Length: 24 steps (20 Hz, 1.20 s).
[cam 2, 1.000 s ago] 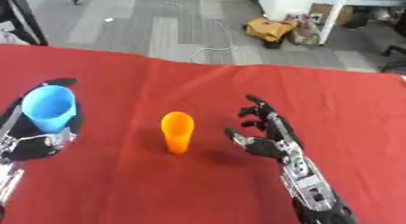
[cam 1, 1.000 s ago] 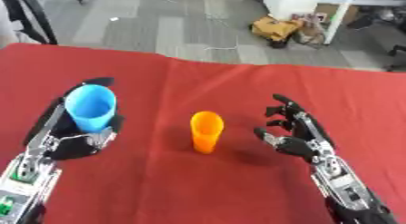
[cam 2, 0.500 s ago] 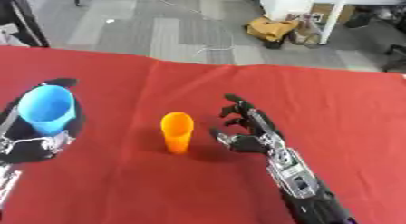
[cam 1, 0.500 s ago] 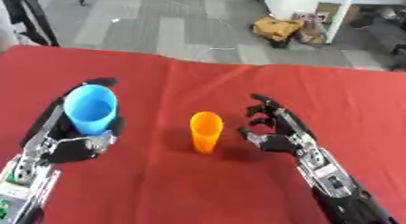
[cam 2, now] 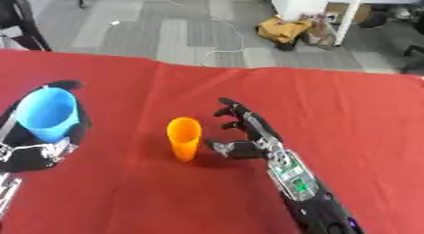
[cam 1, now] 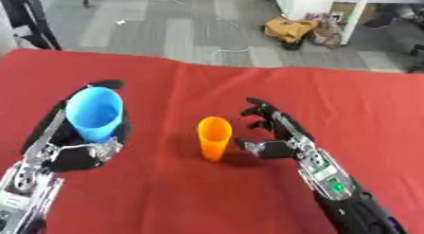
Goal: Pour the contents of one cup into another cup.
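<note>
**Cups at the red table: blue one in the left hand, orange one standing next to the right hand**

Blue cup [cam 1: 95, 114] first, since it's furthest left: the left hand [cam 1: 76, 148] has its fingers and thumb curled round it, palm behind and under the cup, and a dark fingertip pokes up past the rim at the top. The cup is upright with its mouth facing the camera, so you can see straight into it. I can't tell if anything is inside, it just looks blue all the way down. It's lifted off the cloth.

Moving right, the orange cup [cam 1: 214, 138] stands upright on the red tablecloth [cam 1: 364, 110], looking smaller and narrower than the blue one. It's well to the right of the left hand and just beside the right hand, on that hand's thumb side.

The right hand [cam 1: 278, 139] comes in from the lower right, forearm running up from the corner. Its fingers are spread and only a bit bent, pointing up and away from the robot, and the thumb reaches toward the base of the orange cup. From these two views the thumb looks very close to the cup, but I can't say for sure that it touches. Nothing is inside that hand.
</note>
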{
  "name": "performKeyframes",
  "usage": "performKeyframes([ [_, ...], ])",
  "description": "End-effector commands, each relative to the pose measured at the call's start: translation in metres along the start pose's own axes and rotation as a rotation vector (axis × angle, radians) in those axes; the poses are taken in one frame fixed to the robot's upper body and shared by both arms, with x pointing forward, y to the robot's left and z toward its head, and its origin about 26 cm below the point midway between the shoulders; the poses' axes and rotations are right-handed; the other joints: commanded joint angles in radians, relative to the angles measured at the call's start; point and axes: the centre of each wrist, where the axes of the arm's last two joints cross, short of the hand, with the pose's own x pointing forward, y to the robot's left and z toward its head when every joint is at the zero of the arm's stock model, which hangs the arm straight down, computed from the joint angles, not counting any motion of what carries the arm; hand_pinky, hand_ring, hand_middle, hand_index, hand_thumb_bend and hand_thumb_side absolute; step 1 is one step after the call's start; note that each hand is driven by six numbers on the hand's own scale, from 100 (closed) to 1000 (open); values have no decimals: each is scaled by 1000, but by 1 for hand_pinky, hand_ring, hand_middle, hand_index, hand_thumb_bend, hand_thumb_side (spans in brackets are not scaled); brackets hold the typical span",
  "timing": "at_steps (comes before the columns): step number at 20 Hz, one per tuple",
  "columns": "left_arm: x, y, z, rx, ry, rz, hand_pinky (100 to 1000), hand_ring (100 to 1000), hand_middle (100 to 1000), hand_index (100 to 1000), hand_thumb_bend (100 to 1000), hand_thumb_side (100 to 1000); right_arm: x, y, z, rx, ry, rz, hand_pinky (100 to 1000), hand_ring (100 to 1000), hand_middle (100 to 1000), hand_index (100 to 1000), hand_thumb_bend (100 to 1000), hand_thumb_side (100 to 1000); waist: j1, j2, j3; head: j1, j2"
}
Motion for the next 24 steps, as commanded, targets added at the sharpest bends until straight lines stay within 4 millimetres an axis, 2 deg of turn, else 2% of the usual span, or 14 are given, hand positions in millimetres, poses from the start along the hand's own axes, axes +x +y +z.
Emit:
performKeyframes([
  [1, 9, 2, -8, -18, -33, -10, 512, 338, 330, 837, 157, 100, 8, 0, -10, 31, -33, 24, 752, 934, 747, 982, 489, 100, 3, -21, 2, -6, -4],
  [7, 7, 1, -7, -23, -30, -8, 512, 338, 330, 838, 157, 100, 11, 11, -18, 98, -51, 33, 755, 931, 737, 982, 491, 100, 4, -24, 5, -9, -3],
  [20, 6, 1, -8, -31, -28, -6, 513, 339, 331, 838, 155, 100, 7, 30, -23, 192, -50, 36, 753, 924, 716, 984, 495, 100, 2, -29, 7, -11, -1],
  [21, 6, 1, -8, -31, -29, -5, 514, 339, 330, 838, 155, 100, 7, 30, -23, 196, -51, 37, 752, 922, 705, 983, 628, 100, 2, -29, 8, -11, -2],
  [22, 6, 0, -8, -34, -29, -3, 514, 340, 331, 838, 156, 100, 8, 33, -26, 210, -55, 38, 751, 920, 706, 982, 492, 100, 2, -30, 10, -13, -2],
  [24, 5, 0, -8, -37, -28, -2, 514, 340, 331, 838, 156, 100, 9, 37, -31, 231, -62, 39, 751, 920, 701, 983, 492, 100, 3, -31, 13, -14, -2],
])
